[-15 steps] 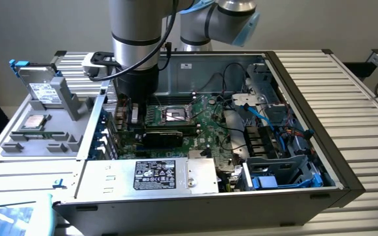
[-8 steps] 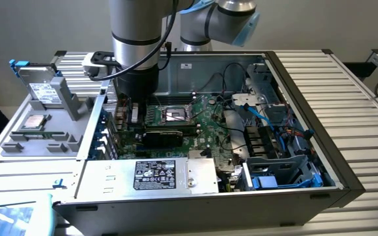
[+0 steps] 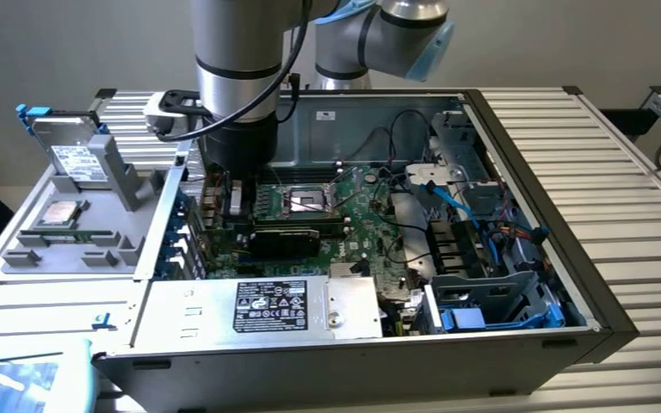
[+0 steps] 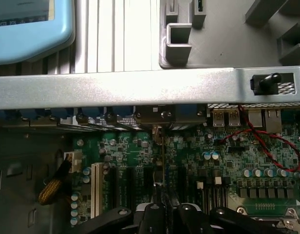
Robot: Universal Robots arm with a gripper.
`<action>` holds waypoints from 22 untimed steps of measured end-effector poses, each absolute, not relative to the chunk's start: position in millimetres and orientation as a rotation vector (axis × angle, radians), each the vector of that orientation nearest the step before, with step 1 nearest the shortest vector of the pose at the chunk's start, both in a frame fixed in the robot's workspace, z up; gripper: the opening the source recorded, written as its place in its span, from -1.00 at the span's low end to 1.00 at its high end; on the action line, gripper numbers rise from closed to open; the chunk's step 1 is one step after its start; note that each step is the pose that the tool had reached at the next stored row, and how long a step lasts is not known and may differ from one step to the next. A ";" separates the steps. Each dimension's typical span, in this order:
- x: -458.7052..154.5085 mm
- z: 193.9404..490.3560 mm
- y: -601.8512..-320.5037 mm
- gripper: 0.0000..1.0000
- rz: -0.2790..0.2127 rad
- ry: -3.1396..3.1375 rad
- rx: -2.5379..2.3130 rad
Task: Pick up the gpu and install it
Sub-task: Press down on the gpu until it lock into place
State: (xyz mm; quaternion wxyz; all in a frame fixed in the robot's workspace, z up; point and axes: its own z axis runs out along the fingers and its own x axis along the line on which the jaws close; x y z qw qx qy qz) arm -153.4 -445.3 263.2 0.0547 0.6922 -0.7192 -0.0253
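- I'm looking at the open computer case (image 3: pixel 606 318) lying on the tabletop (image 3: pixel 640 163), with the arm (image 3: pixel 238 77) reaching down inside near the back wall.
- In the wrist view, the gripper (image 4: pixel 165 210) is pinched shut on the gpu (image 4: pixel 159 161), which I'm seeing edge-on as a thin upright card.
- The gpu is standing over the motherboard (image 4: pixel 189 156) among the expansion slots (image 4: pixel 123 187), its metal bracket end up against the rear opening of the case.
- I cannot tell whether the card is seated in its slot or only touching it.
- In the exterior view, a hard drive (image 3: pixel 76 159) is sitting in the grey tray (image 3: pixel 44 249) on the exterior view's left, well apart from the arm.
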 end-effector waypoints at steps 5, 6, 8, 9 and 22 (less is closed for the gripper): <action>-153.6 262.6 -445.5 -0.72 -0.076 -2.183 2.101; -153.6 262.6 -445.5 -0.72 -0.076 -2.183 2.101; -153.6 262.1 -445.5 -0.72 -0.076 -2.183 2.101; -153.6 261.7 -445.5 -0.72 -0.076 -2.183 2.101; -152.7 278.8 -445.4 -0.72 -0.077 -2.182 2.101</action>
